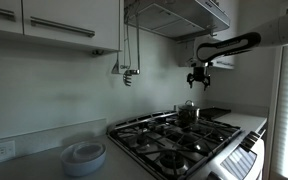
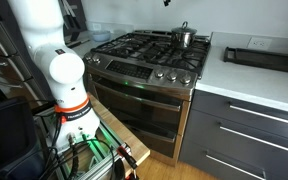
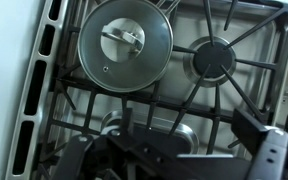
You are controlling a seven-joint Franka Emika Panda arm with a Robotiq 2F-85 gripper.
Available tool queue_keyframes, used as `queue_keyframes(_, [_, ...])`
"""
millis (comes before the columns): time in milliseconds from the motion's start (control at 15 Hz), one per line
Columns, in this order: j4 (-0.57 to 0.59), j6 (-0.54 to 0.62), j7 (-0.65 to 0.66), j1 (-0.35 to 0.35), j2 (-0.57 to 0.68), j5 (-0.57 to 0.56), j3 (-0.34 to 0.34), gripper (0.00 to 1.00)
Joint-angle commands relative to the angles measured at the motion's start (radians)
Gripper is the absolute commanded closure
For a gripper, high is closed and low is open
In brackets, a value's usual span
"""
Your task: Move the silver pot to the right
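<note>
The silver pot (image 1: 187, 112) is a small shiny steel pot with a lid, standing on a back burner of the gas stove (image 1: 184, 140). It also shows in the other exterior view (image 2: 182, 37). In the wrist view I look straight down on its round lid with a handle (image 3: 123, 43), at the upper left. My gripper (image 1: 197, 75) hangs well above the pot, apart from it, and only its tip shows at the top edge of an exterior view (image 2: 166, 2). In the wrist view the dark fingers (image 3: 174, 165) stand wide apart, open and empty.
Stacked white bowls (image 1: 84, 155) sit on the counter beside the stove. Utensils (image 1: 129, 72) hang on the back wall under a range hood (image 1: 174, 15). A black tray (image 2: 264, 58) lies on the white counter. The robot base (image 2: 67, 131) stands before the oven.
</note>
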Motion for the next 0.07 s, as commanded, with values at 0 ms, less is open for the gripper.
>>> queue_keyframes(0, [0.003,-0.004,0.0,0.007,0.001,0.0,-0.006,0.0])
